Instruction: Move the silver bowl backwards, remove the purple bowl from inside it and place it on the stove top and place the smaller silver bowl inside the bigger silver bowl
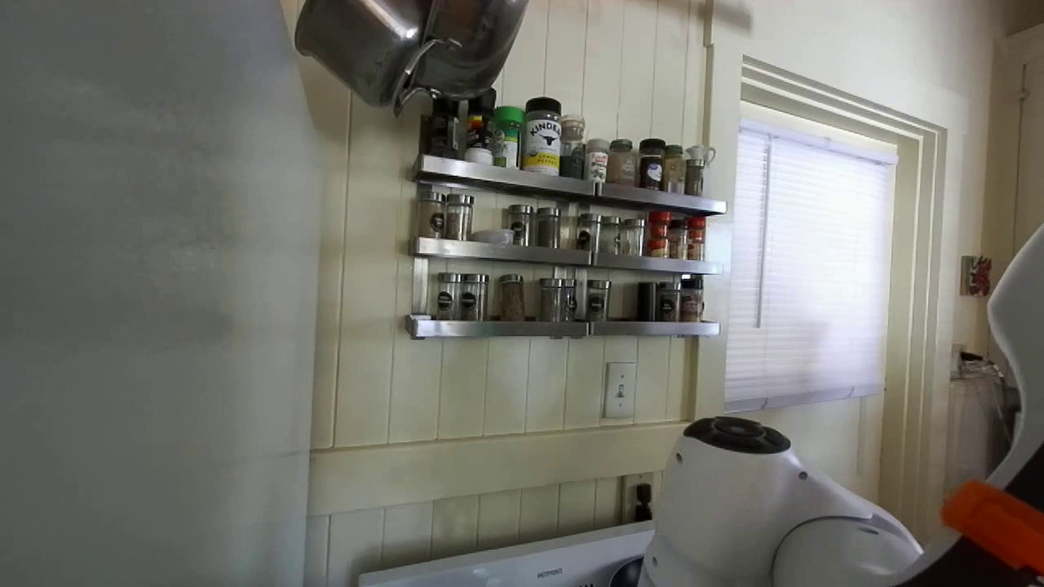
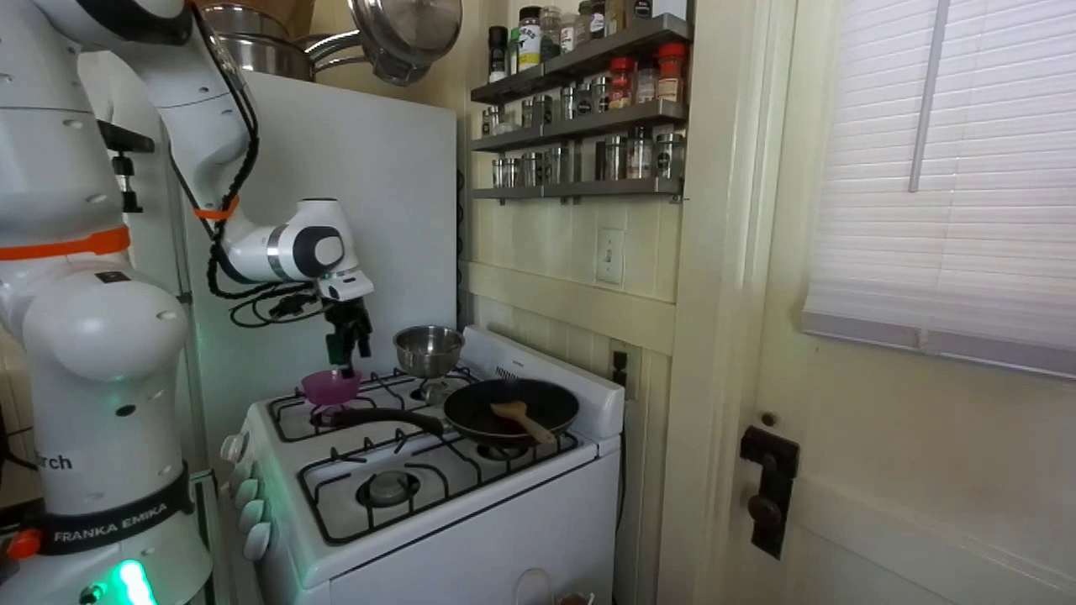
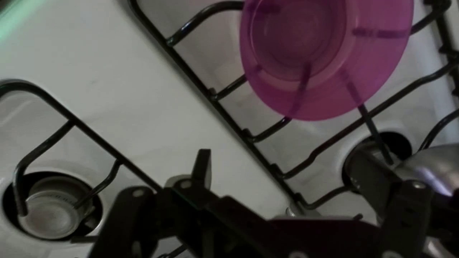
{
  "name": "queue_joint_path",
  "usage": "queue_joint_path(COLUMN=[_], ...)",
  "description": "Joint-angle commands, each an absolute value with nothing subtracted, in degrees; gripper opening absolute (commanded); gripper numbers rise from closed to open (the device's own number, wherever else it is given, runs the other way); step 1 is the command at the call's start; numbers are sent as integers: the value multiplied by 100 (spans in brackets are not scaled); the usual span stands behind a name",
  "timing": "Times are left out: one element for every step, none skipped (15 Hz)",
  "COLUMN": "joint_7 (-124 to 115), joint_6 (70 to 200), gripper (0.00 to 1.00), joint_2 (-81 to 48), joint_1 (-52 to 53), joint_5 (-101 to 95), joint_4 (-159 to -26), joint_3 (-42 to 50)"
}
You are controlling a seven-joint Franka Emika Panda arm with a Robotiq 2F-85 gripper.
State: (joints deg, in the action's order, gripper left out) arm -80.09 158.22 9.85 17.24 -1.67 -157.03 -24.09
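So the purple bowl (image 2: 330, 388) sits upright on the grate (image 3: 231, 120), and I'd call the stove top (image 3: 143, 96) part of the job pretty much done. My claw (image 3: 283, 163) is right by it, fingers spread wide with no bowl between them. In an exterior view one fingertip (image 2: 346, 368) overlaps the purple rim; the wrist view shows a gap, but I can't judge the height.

Here's what bugs me. If I swing sideways before going up, that low fingertip could catch the rim and drag the bowl along, since it looks like light plastic. The skillet handle (image 2: 391, 416) reaches in close too, so a low sweep might spin the skillet (image 2: 510, 391) and fling the wooden spatula (image 2: 511, 411).

Then there's the silver bowl (image 2: 429, 353) over by the backguard (image 2: 538, 367). I can't tell whether the smaller silver bowl is nested in there, so I could easily grab the wrong one. Slick curved metal would probably slip if I pinch it off-center.

Doesn't help that an exterior view mostly gives me spice shelves (image 1: 506, 253) and none of the bowls.
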Motion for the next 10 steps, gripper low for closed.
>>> queue_joint_path(joint_7=[-9164,-9335,-9360,-9340,-9304,-9287,-9249,-9172,-9108,-9096], joint_6=[15033,14759,14522,14312,14320,14410,14655,14914,14564,14616], gripper=[100,100,100,100,100,100,100,100,100,100], joint_2=[1700,1783,1770,1693,1543,1409,1299,1174,1492,1427], joint_1=[1334,1310,1298,1259,1165,1045,937,856,1092,1046], joint_5=[-925,-923,-892,-909,-1000,-1164,-1345,-1466,-1158,-1200], joint_4=[-15808,-15799,-15756,-15690,-15659,-15644,-15656,-15647,-15703,-15699], joint_3=[-2762,-2771,-2734,-2691,-2642,-2619,-2588,-2517,-2503,-2459])
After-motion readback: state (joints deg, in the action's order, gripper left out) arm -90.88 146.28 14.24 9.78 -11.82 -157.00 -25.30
